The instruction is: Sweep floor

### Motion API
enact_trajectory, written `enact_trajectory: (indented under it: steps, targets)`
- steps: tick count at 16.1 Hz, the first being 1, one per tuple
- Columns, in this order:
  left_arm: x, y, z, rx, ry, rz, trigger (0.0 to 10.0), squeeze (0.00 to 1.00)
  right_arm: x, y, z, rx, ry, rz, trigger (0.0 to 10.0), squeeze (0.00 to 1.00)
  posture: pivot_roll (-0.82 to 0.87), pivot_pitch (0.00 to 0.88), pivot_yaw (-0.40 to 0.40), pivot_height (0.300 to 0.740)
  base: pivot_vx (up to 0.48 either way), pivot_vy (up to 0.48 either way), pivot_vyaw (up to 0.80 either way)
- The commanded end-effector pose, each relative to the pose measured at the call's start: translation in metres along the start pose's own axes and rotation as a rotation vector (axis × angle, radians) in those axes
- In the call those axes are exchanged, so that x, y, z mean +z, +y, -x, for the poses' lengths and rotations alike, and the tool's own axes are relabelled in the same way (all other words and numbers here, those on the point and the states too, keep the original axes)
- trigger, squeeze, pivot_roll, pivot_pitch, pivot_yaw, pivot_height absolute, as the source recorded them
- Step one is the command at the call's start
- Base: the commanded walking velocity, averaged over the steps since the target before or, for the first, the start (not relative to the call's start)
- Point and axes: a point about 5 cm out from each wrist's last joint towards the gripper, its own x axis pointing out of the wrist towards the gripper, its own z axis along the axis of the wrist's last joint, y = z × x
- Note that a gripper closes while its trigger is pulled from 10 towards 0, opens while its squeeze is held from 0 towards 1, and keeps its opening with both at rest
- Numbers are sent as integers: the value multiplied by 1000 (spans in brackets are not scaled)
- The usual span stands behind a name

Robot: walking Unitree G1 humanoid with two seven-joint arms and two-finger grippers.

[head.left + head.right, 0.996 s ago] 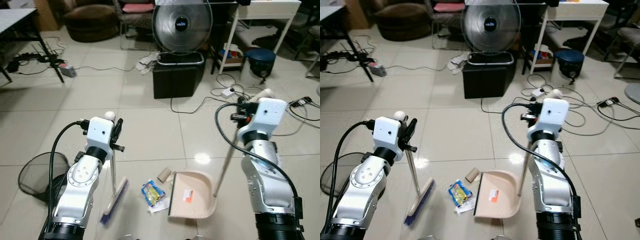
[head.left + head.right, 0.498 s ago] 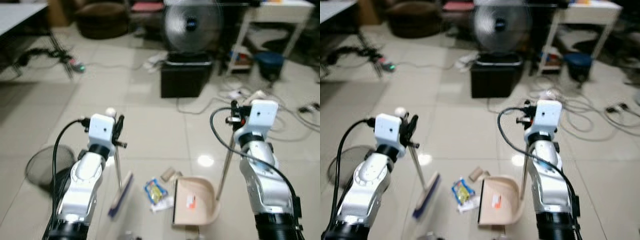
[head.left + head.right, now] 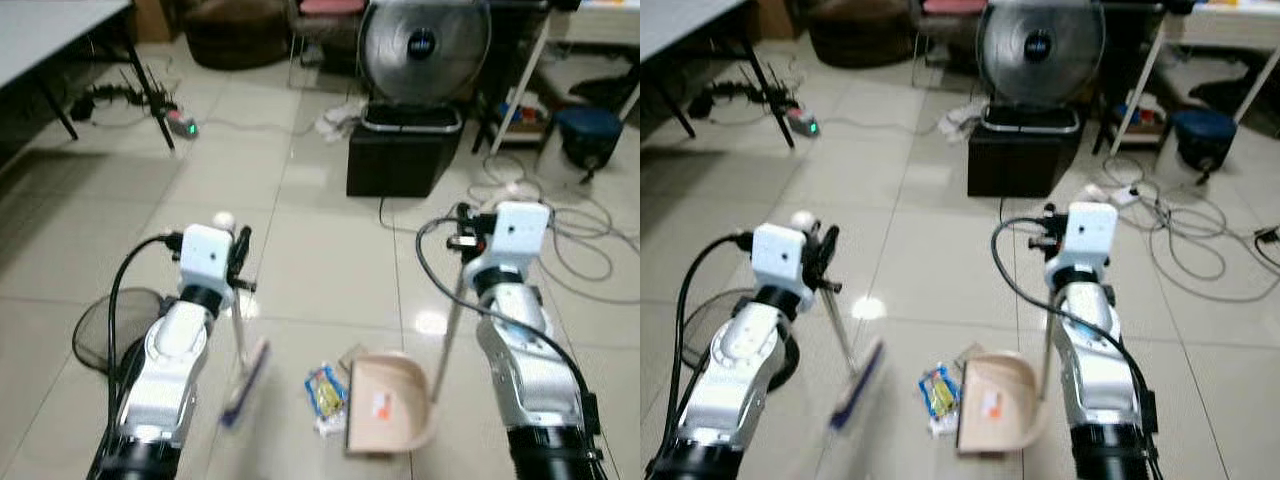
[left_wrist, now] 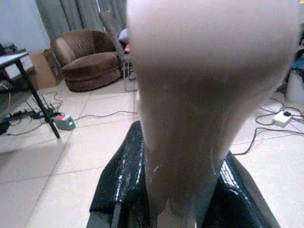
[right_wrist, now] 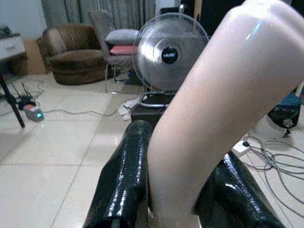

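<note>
My left gripper point(image 3: 238, 262) is shut on the thin broom handle point(image 3: 240, 335). The blue-bristled broom head point(image 3: 246, 380) is blurred, low over the tiles, left of the litter. In the left wrist view the handle's pale knob point(image 4: 204, 95) sits between the black fingers point(image 4: 126, 190). My right gripper point(image 3: 468, 235) is shut on the dustpan's long handle point(image 3: 448, 330). The beige dustpan point(image 3: 385, 405) rests on the floor with its mouth toward the litter. A blue and yellow wrapper point(image 3: 325, 392) and a cardboard tube point(image 3: 352, 357) lie between broom and pan.
A fan point(image 3: 425, 45) stands on a black box point(image 3: 405, 160) ahead. Cables point(image 3: 560, 230) sprawl on the right near a blue bin point(image 3: 585, 130). A black mesh basket point(image 3: 105, 330) sits by my left arm. A power strip point(image 3: 180, 125) and table legs lie far left.
The camera has shifted, so the fan and box now sit further right. Both grippers keep their hold. The broom head has gone blurred.
</note>
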Motion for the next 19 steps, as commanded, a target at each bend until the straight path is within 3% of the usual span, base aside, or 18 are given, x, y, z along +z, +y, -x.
enact_trajectory:
  steps: [1,5,12,15,19]
  targets:
    - [7,4,-1,17,-34,-20,10000,0,2,1,1,12,-10,-3,10000,0,-55,10,25,740,296,0,0]
    - [6,6,0,21,-24,-19,10000,0,-1,3,1,23,3,3,10000,0,-53,15,25,740,292,0,0]
    - [0,10,3,38,8,-27,10000,0,-2,4,3,27,-22,-22,10000,0,-43,48,27,740,0,0,0]
    - [-4,10,5,26,35,-47,10000,0,0,10,2,70,-75,25,10000,0,-34,75,29,740,0,0,0]
    - [-19,5,-2,-9,90,-59,10000,0,-11,20,-1,134,-85,173,10000,0,-36,128,37,740,0,0,0]
